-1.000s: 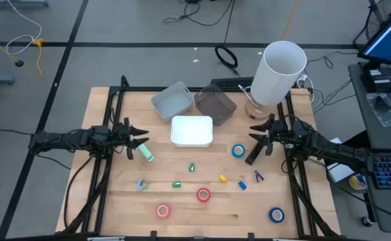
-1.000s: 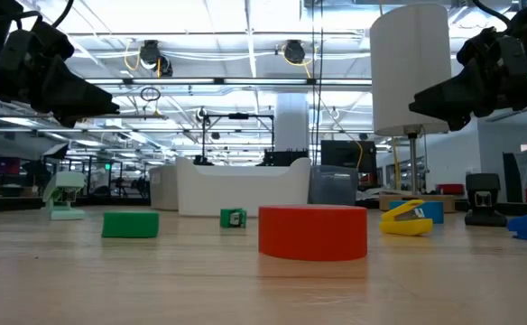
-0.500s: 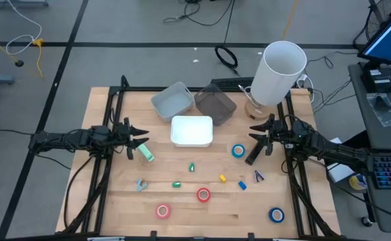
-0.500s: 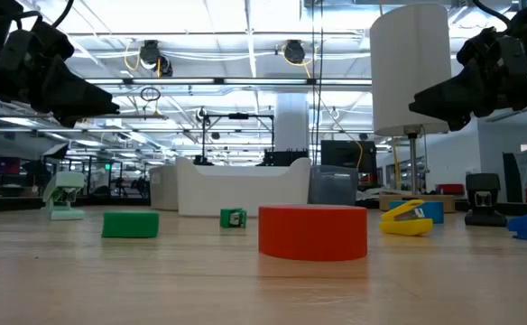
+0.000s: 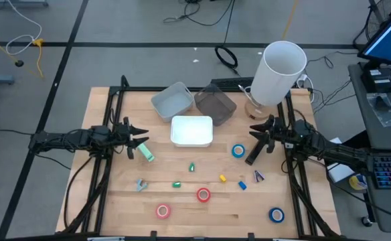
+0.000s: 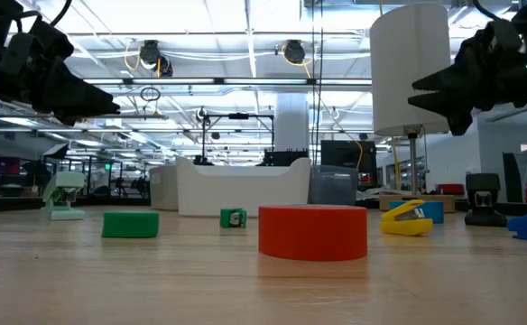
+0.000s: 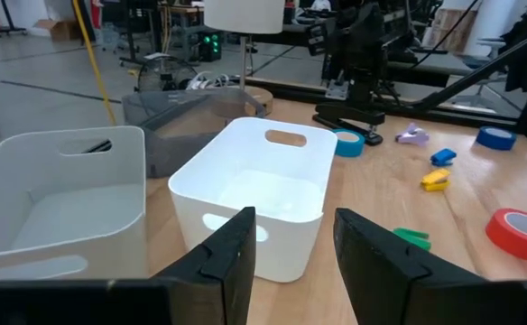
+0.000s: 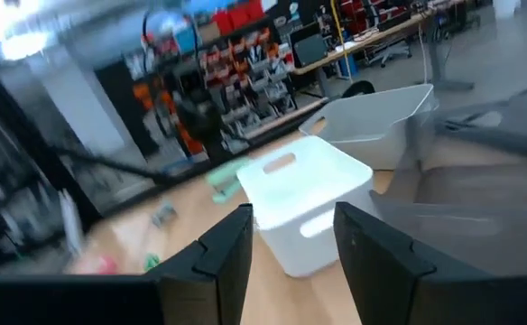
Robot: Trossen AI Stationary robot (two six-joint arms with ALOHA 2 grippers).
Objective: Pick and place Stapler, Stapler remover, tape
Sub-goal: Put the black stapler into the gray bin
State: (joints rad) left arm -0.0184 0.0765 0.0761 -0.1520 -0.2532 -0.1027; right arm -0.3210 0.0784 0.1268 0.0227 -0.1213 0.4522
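A mint-green stapler [image 5: 146, 154] lies on the table just right of my left gripper [image 5: 142, 138], which hovers open and holds nothing. A black stapler [image 5: 252, 154] lies below my right gripper [image 5: 253, 132], also open and holding nothing. Both grippers point level toward the white bin [image 7: 254, 194] in the middle. Tape rolls lie flat on the table: blue [image 5: 238, 151], red [image 5: 203, 195], pink-red [image 5: 163, 211] and blue [image 5: 276, 215]. Small staple removers are scattered between them: grey [image 5: 140, 185], green [image 5: 177, 184], yellow [image 5: 223, 178], purple [image 5: 258, 176].
A grey bin [image 5: 172, 100] and a dark see-through bin [image 5: 215, 104] stand behind the white bin [image 5: 192, 130]. A tall white cylinder [image 5: 279, 70] stands at the far right corner. Black frame rails run along the table's left and right sides.
My right gripper has rolled about the line it points along and has stayed in place. Its fingers keep the same gap. Nothing on the table has moved.
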